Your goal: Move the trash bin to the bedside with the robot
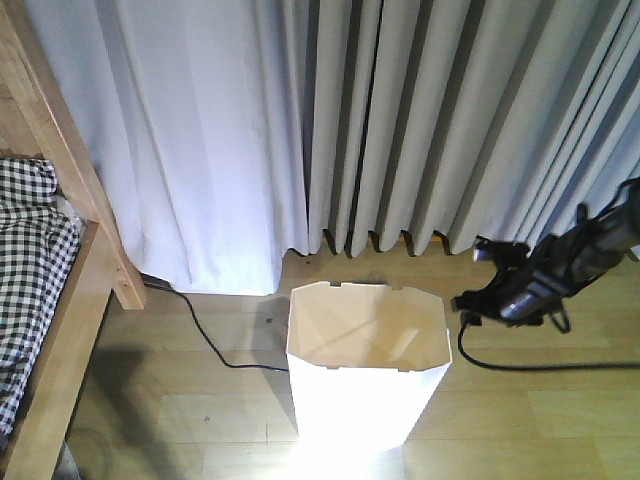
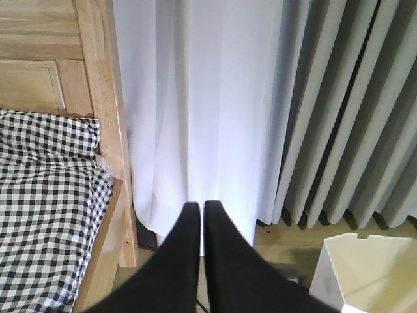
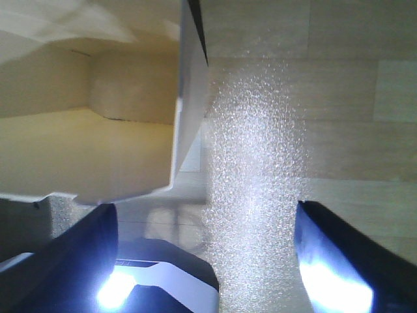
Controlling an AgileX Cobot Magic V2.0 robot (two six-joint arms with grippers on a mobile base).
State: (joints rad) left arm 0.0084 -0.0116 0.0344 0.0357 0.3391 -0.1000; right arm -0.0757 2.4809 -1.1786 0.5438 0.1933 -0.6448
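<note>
Front view: trash bin [image 1: 367,372] upright on wood floor, well right of bedside [image 1: 62,300], near curtain [image 1: 300,120]. Bin interior cream, nothing seen inside; lower front washed out by glare. My right gripper [image 1: 478,300] just beside bin's right rim, apart; cable [image 1: 540,362] trailing on floor.

Left wrist view: my left gripper [image 2: 198,210] fingers pressed together, holding nothing; bin corner cut off at lower right.

Right wrist view: fingers spread wide, bin wall above, ungripped; glare blurs floor.
</note>
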